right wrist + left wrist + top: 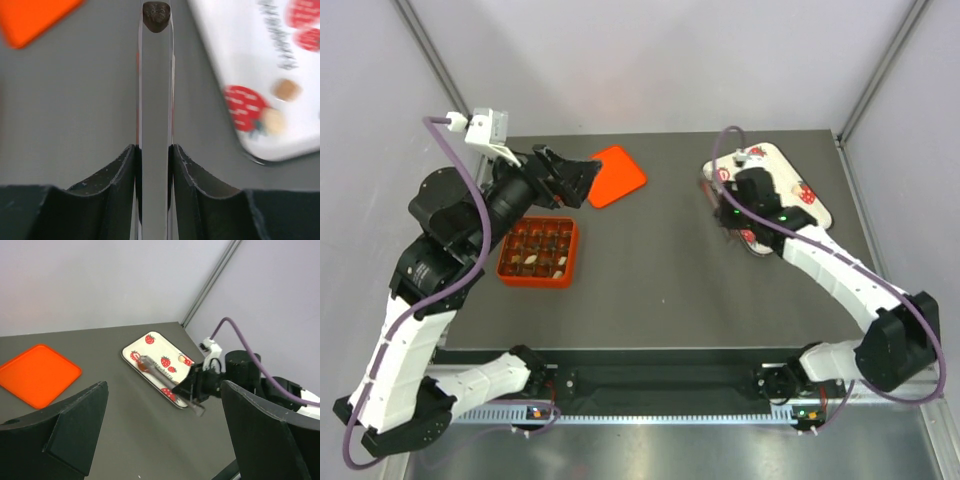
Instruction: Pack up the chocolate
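Right gripper clamped on tongs, one dark chocolate pinched at the tip

Right gripper (155,152) was closed around a pair of clear tongs (155,90). The tong tips pinched a single dark brown chocolate (156,15) above the bare table (75,100), just off the edge of the strawberry tray (235,45). A brown piece (287,89) and a paler piece (272,120) lay on that tray. Left gripper (164,390) hung with its jaws spread wide and nothing between them, over by the orange compartment box (535,281), which already held several candies. The orange lid (615,175) lay flat on the table near it. The step in hand looked like the carry: a piece picked but not yet placed. The next move would call for a steady squeeze on the tongs across to the box, well apart from the tray. The tip would then need lining up over a free cell before the tongs eased apart
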Motion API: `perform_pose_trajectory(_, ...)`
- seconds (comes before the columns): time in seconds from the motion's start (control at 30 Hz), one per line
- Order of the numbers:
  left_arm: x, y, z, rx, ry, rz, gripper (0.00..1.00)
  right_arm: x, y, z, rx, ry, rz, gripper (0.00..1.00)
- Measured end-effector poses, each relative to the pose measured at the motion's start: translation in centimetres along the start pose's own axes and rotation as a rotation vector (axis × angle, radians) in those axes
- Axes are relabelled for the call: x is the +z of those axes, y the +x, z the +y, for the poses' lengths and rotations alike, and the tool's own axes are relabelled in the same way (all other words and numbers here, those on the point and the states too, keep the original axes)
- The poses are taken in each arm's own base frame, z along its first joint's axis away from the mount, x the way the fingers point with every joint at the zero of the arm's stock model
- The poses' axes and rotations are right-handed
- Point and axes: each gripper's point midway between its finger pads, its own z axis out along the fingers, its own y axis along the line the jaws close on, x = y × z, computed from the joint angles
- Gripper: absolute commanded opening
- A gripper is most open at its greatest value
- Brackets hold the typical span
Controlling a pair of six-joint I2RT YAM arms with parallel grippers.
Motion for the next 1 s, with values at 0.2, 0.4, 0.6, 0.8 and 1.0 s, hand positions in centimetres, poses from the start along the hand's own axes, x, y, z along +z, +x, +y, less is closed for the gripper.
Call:
perform_pose_trajectory(0.2, -0.7, -0.8, -0.5, -0.002, 0.02, -0.019, 0.99, 0.2, -0.1, 14.0, -0.08, -0.263, -0.019, 0.32)
perform_pose_trajectory(0.4, -1.2, -1.6, -1.2, -0.007, 0.045, -0.034, 0.99, 0.9, 2.4, 26.9, -0.176, -0.459, -0.028, 0.32)
perform_pose_trajectory(0.6, -1.9, -2.2, -1.4, -0.008, 0.053, -0.054, 0.99, 0.3, 5.5, 34.9, -0.282, -0.593, -0.051, 0.32)
perform_pose_trajectory(0.8, -2.4, -2.6, -1.5, -0.008, 0.058, -0.065, 0.99, -0.1, 7.4, 40.2, -0.323, -0.687, -0.067, 0.32)
perform_pose_trajectory(1.0, -2.7, -2.7, -1.5, -0.008, 0.061, -0.072, 0.99, 1.3, 10.8, 42.0, -0.36, -0.716, -0.024, 0.32)
